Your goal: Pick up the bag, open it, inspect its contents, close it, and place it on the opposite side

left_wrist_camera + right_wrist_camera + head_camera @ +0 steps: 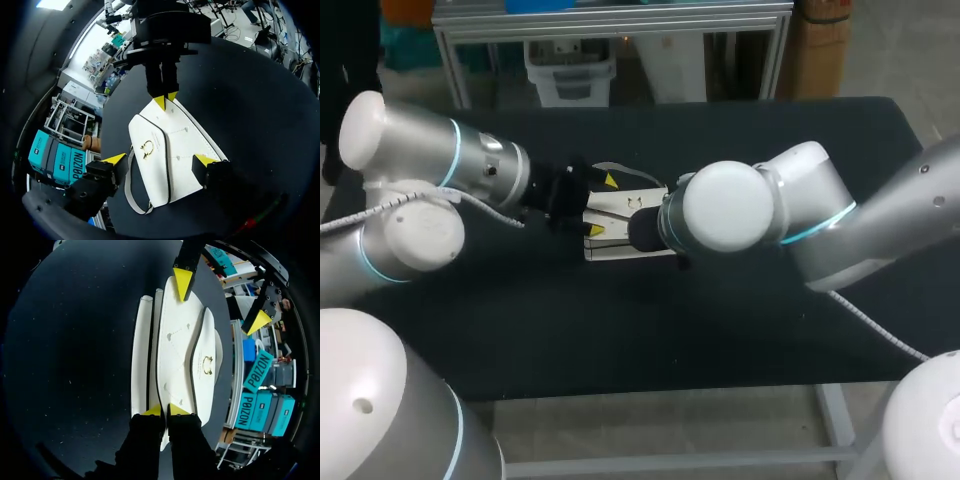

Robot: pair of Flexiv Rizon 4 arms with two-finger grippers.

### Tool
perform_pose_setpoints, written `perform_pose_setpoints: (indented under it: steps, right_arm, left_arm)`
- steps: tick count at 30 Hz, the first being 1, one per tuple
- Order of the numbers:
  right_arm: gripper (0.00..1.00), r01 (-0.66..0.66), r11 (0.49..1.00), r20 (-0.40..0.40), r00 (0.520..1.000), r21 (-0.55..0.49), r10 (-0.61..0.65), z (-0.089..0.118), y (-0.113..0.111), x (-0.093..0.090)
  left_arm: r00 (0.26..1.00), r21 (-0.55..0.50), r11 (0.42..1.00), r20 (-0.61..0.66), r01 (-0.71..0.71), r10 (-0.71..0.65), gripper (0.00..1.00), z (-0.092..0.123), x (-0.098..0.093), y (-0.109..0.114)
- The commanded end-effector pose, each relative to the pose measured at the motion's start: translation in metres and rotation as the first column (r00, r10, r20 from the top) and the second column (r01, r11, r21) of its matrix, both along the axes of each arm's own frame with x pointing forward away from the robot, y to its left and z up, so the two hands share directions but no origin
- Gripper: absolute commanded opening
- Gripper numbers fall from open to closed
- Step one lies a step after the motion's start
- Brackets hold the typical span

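Left end effector (159, 159) spread wide; right end effector (165, 410) pinched together.

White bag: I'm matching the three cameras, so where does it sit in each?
Head view: white bag just left of picture centre.
Left wrist view: between left pincer's open fingers.
Right wrist view: ahead of right pincer, pinching its edge.
Shared landmark: left pincer's yellow tips.
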State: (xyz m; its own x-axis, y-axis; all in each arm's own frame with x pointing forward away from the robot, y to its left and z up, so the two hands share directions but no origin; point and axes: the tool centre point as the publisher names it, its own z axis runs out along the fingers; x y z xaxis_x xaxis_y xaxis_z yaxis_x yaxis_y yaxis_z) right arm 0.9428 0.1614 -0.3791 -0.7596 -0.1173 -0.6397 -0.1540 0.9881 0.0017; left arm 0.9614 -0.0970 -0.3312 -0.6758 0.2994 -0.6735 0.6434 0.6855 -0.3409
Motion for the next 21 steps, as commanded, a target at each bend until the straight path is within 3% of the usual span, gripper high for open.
perform_pose_setpoints:
  steps: [1, 6, 21]
  right_arm:
    - [0.0, 0.0, 1.0, 0.004, 1.0, 0.001, 0.0, -0.002, 0.001, -0.001]
    - [0.0, 0.0, 1.0, 0.004, 1.0, 0.001, 0.0, -0.002, 0.001, -0.001]
    - [0.0, 0.0, 1.0, 0.004, 1.0, 0.001, 0.0, -0.002, 0.001, -0.001]
  left_arm:
    - [0.996, 0.007, 0.999, 0.073, -0.05, 0.049, 0.7, -0.009, 0.002, -0.015]
    - [0.994, 0.032, 0.998, 0.098, -0.056, 0.053, 0.53, -0.013, 0.005, -0.019]
    - [0.978, 0.096, 0.986, 0.17, -0.135, 0.118, 0.47, -0.026, 0.02, -0.023]
